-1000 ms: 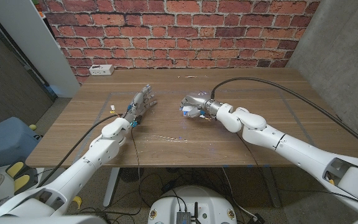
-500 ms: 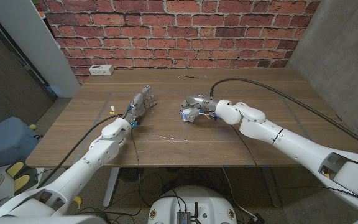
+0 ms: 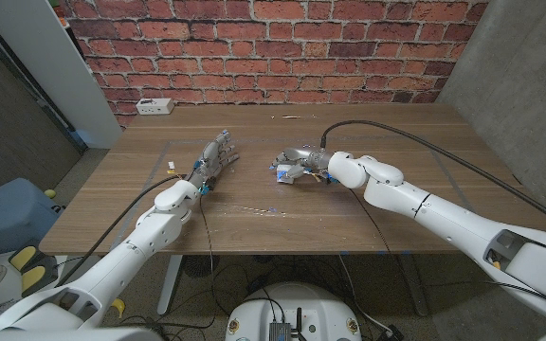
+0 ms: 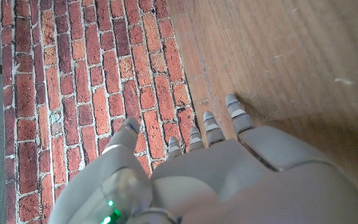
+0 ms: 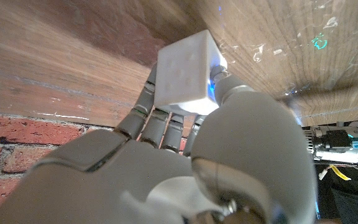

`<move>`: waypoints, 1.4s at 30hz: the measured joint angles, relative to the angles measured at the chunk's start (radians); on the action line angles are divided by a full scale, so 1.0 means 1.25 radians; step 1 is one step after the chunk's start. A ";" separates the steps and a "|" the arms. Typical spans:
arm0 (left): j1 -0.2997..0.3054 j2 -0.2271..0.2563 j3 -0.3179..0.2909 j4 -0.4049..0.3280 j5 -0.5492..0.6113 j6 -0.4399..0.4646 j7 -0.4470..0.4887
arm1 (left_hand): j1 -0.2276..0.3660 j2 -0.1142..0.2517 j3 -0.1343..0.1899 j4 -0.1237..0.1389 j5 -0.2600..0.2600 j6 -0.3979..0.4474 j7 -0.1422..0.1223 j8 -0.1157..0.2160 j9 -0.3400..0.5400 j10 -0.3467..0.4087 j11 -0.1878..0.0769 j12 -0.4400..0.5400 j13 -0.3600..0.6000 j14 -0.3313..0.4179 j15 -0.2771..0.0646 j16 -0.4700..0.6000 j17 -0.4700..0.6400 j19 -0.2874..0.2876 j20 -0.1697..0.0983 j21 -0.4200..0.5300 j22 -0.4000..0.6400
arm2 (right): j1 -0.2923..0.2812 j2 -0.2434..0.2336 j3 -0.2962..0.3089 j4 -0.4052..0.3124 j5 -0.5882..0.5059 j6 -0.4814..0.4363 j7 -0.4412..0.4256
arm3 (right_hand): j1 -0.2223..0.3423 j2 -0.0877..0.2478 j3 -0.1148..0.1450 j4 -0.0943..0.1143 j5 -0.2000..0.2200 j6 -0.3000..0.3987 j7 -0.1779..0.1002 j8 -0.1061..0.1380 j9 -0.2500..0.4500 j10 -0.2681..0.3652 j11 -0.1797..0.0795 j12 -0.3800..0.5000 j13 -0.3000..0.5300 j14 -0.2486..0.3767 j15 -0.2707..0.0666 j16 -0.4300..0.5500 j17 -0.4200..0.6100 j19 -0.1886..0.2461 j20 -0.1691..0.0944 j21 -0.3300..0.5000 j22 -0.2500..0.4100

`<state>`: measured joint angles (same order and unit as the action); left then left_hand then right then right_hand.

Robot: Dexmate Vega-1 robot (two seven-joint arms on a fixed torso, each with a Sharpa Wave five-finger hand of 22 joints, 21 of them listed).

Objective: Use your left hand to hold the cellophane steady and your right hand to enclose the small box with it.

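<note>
A: Near table centre, where's the small box?
B: Held in the right hand, fingers wrapped round it, over the cellophane, which lies clear on the wood twd the robot's side.
A: Left hand?
B: Fingers apart, holding nothing, well to the left of the box. Can't tell if it touches the film.
A: So the key relation?
B: Box is w/ the right hand; the left must prob. reach across to pin the sheet.
</note>
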<state>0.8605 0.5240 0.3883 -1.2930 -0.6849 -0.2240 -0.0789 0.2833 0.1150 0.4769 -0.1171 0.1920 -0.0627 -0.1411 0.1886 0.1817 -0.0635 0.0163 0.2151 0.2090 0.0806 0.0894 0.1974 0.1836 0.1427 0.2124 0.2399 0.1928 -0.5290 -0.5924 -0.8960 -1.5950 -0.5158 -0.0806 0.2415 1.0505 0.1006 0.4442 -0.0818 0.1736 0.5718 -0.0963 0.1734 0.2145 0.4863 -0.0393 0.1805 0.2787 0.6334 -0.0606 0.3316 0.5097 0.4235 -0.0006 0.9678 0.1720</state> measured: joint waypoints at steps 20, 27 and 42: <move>-0.001 0.004 0.000 -0.009 0.003 0.002 0.002 | -0.004 -0.004 0.006 0.001 0.000 0.000 0.000 0.000 0.000 0.000 0.000 0.000 0.000 0.000 0.000 0.000 0.000 0.000 0.000 0.000 0.000 | 0.018 -0.018 -0.015 -0.017 -0.013 -0.035 0.051 | -0.308 -0.148 -0.188 0.084 0.062 -0.308 0.019 0.003 -0.016 -0.222 0.031 -0.003 -0.039 -0.246 0.014 -0.101 -0.041 -0.117 0.093 -0.126 0.000; 0.003 0.011 0.002 -0.025 0.014 0.005 0.013 | -0.004 -0.004 0.006 0.001 0.000 0.000 0.000 0.000 0.000 0.000 0.000 0.000 -0.002 0.000 0.000 0.000 0.000 0.000 0.000 0.000 0.000 | -0.001 -0.030 0.001 -0.026 0.004 -0.009 0.002 | -0.320 -0.136 -0.199 0.080 0.075 -0.348 0.028 0.010 -0.015 -0.287 0.041 0.002 -0.045 -0.375 0.051 -0.117 -0.059 -0.225 0.131 -0.205 -0.004; 0.029 0.063 0.025 -0.114 0.139 0.030 0.120 | 0.004 -0.012 0.017 -0.018 0.000 0.028 0.010 0.006 0.000 0.003 -0.003 0.000 -0.004 -0.018 -0.005 -0.013 -0.002 -0.055 0.000 -0.026 0.000 | -0.091 -0.074 0.061 -0.087 -0.011 0.005 -0.131 | -0.312 -0.126 -0.202 0.077 0.083 -0.303 0.030 0.027 -0.016 -0.254 0.041 0.022 -0.048 -0.367 0.044 -0.104 -0.074 -0.223 0.125 -0.224 -0.004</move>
<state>0.8962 0.6022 0.4194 -1.4351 -0.5107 -0.1864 0.0715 0.2879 0.0998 0.4985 -0.1392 0.1920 -0.0281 -0.1288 0.1962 0.1817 -0.0596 0.0124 0.2151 0.2044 0.0581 0.0826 0.1809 0.1813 0.0744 0.2124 0.2068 0.1928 -0.6421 -0.6843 -0.8199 -1.7040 -0.5300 -0.0745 0.0775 0.6611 -0.0572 0.1919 0.0139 0.2780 0.1930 -0.0593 0.2075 0.1941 0.1683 0.0125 0.2077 0.2183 0.1751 -0.0055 0.2011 0.4170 0.1448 0.1552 0.6878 0.1673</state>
